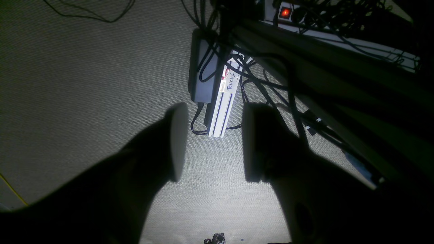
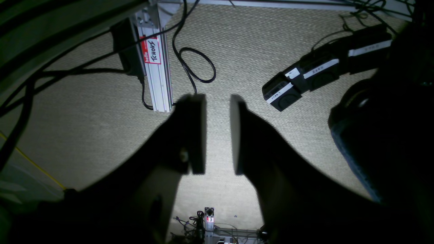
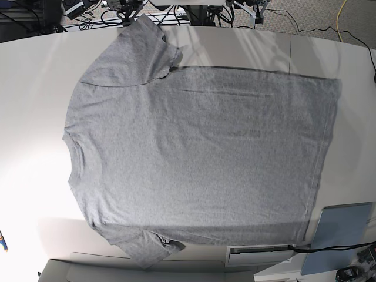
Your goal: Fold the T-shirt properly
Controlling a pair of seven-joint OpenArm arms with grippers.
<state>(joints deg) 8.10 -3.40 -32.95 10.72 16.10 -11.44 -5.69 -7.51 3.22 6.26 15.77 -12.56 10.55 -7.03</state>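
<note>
The counter supports the T-shirt, located outside both pincers' close views. It lies plain side up, body spread broadly, probably to permit straight folds. Left pincer and right pincer are released, fingers apart with nothing between them, presumably ready to receive fabric.

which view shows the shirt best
The base view: it shows nearly the whole shirt laid out, with one sleeve at the top and the other at the bottom. The left wrist and right wrist views show none of it, only each open pincer over the floor, with cables and metal bars.
</note>
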